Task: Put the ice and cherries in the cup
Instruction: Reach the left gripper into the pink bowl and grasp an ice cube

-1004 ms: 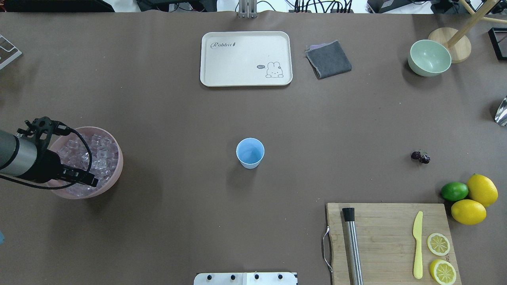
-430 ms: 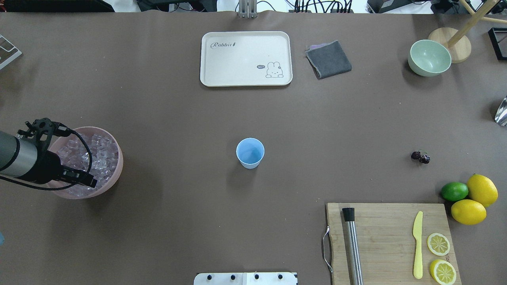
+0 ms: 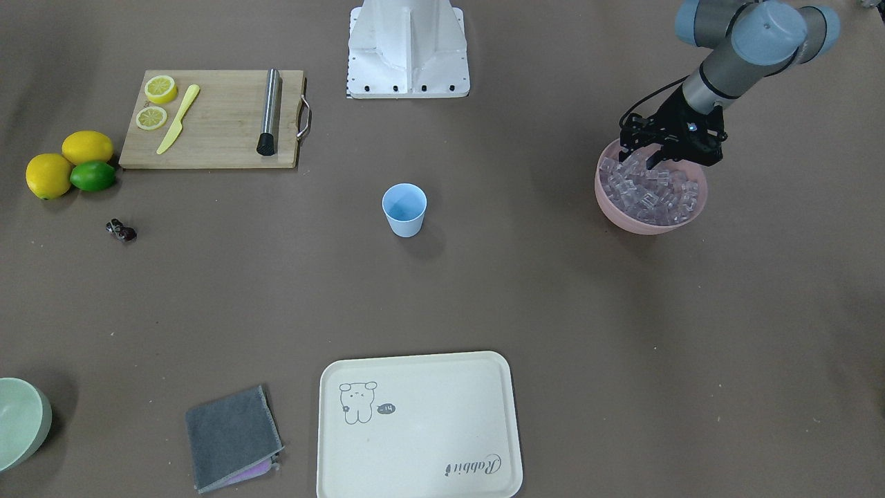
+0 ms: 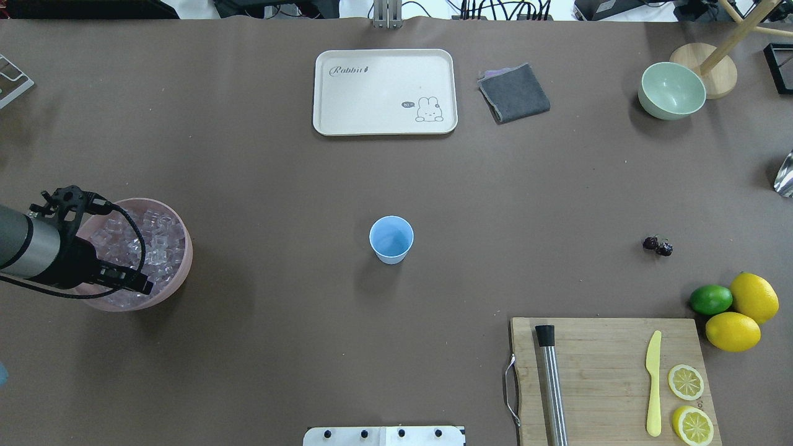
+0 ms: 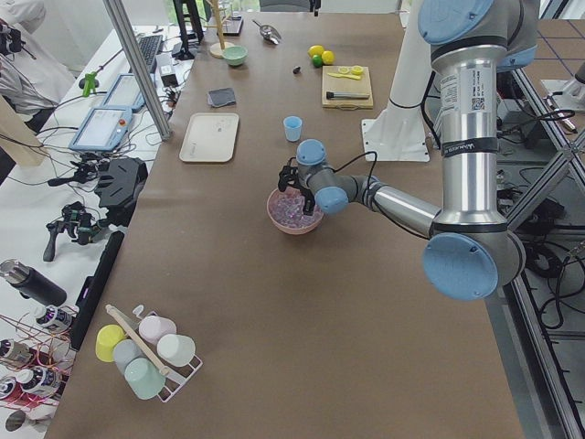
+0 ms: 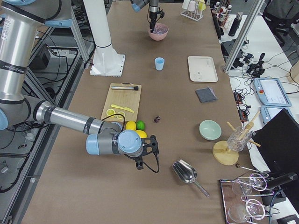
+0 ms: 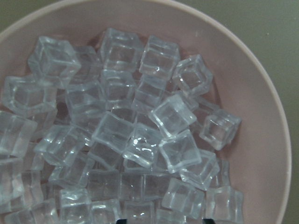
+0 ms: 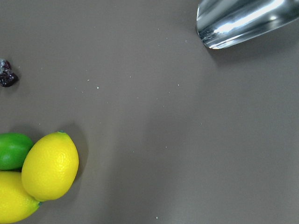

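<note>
Clear ice (image 7: 140,140) cubes fill a pink bowl (image 4: 179,272) at the table's left side. My left gripper (image 3: 667,158) hangs just over the ice (image 3: 650,187), open, its fingertips barely showing at the bottom of the left wrist view with nothing between them. The light blue cup (image 4: 391,239) stands upright and empty mid-table. Dark cherries (image 4: 657,245) lie on the table to the right, also at the left edge of the right wrist view (image 8: 7,74). My right gripper (image 6: 140,164) hovers near the lemons; it is open.
A cream tray (image 4: 384,93), a grey cloth (image 4: 514,93) and a pale green bowl (image 4: 671,90) sit along the far side. A cutting board (image 4: 607,378) carries a yellow knife, lemon slices and a metal rod. Two lemons and a lime (image 4: 711,299) sit beside it. A metal scoop (image 8: 243,18) is nearby.
My left arm has stayed in place over the pink bowl. The cup, the cherries and everything else have stayed put.
</note>
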You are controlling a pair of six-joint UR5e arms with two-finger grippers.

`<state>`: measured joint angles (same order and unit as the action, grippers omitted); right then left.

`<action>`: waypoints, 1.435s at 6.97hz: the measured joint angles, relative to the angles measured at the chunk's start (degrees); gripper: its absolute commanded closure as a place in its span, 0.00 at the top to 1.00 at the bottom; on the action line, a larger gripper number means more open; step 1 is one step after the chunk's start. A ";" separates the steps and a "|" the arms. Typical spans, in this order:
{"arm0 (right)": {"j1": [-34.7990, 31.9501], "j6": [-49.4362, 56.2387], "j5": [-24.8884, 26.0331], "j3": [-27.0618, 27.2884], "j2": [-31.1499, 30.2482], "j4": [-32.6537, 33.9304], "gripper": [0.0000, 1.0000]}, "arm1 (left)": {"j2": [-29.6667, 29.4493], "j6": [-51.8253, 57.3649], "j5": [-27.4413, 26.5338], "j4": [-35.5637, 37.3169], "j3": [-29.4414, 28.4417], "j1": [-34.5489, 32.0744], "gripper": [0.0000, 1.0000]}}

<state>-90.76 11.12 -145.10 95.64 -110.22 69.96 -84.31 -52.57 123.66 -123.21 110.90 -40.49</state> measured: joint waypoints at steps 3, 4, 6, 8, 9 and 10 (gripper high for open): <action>-0.24 0.03 -0.01 0.10 0.00 0.00 1.00 | -0.11 -0.42 0.00 -0.01 -0.15 0.72 0.07; -0.30 0.03 -0.01 0.13 0.00 0.00 1.00 | 0.09 -0.46 0.00 0.00 -0.20 0.77 0.00; -0.42 0.04 -0.03 0.21 0.00 0.00 1.00 | 0.30 -0.58 0.35 0.07 0.08 0.62 0.00; -0.59 0.02 -0.09 0.29 0.00 0.00 1.00 | 0.46 -0.44 3.98 0.13 1.64 -2.31 0.00; -0.62 -0.02 -0.12 0.29 0.00 0.00 1.00 | 0.07 -0.38 8.80 0.17 2.85 -6.52 0.00; -0.64 -0.04 -0.16 0.27 0.00 0.00 1.00 | -1.29 -1.34 12.77 0.24 4.16 -9.83 0.00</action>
<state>-91.40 11.09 -145.25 95.90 -110.21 69.96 -85.60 -53.91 136.43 -122.97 115.05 -50.32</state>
